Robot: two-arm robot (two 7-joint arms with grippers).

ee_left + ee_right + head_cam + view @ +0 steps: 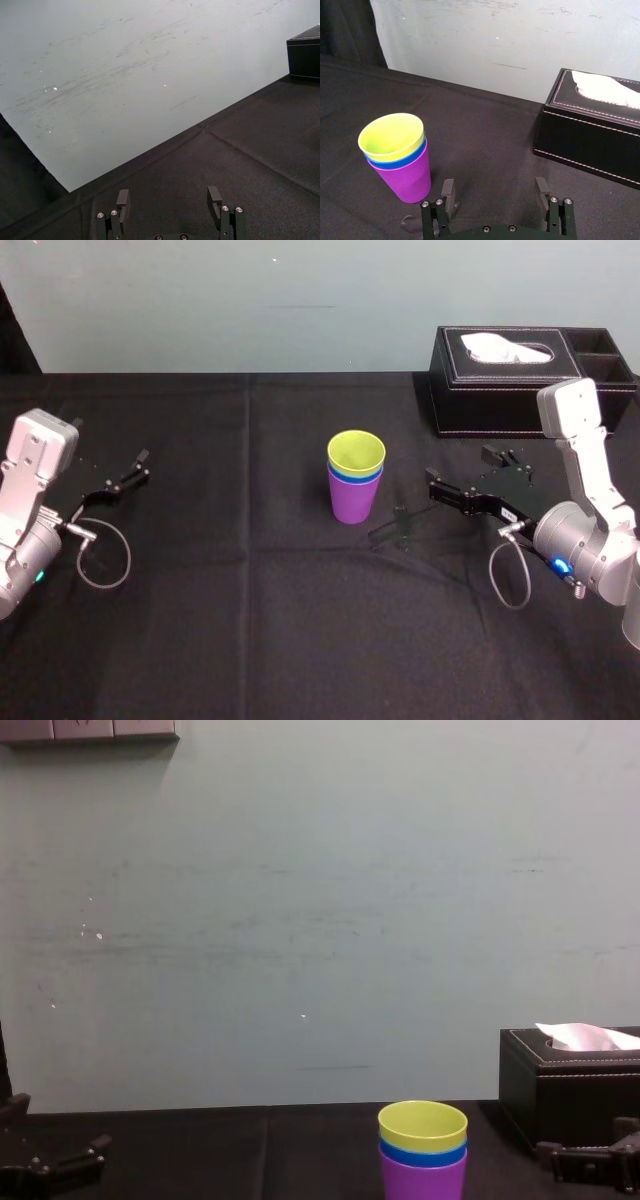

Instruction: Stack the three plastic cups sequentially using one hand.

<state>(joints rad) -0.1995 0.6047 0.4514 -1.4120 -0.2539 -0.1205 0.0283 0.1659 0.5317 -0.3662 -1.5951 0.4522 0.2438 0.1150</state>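
Observation:
The three plastic cups stand nested upright at the table's middle: the purple cup (353, 500) at the bottom, the blue cup (355, 478) showing as a rim band inside it, and the yellow-green cup (356, 452) on top. In the right wrist view the same stack shows purple (406, 181), blue (400, 161) and yellow-green (391, 136). My right gripper (460, 468) hovers just right of the stack, open, with nothing between its fingers (448, 189). My left gripper (115, 480) is parked far to the left, open and empty (168, 196).
A black leather tissue box (520, 375) with white tissue stands at the back right, behind my right gripper. Black cloth (250, 620) covers the table, and a pale wall rises behind its far edge.

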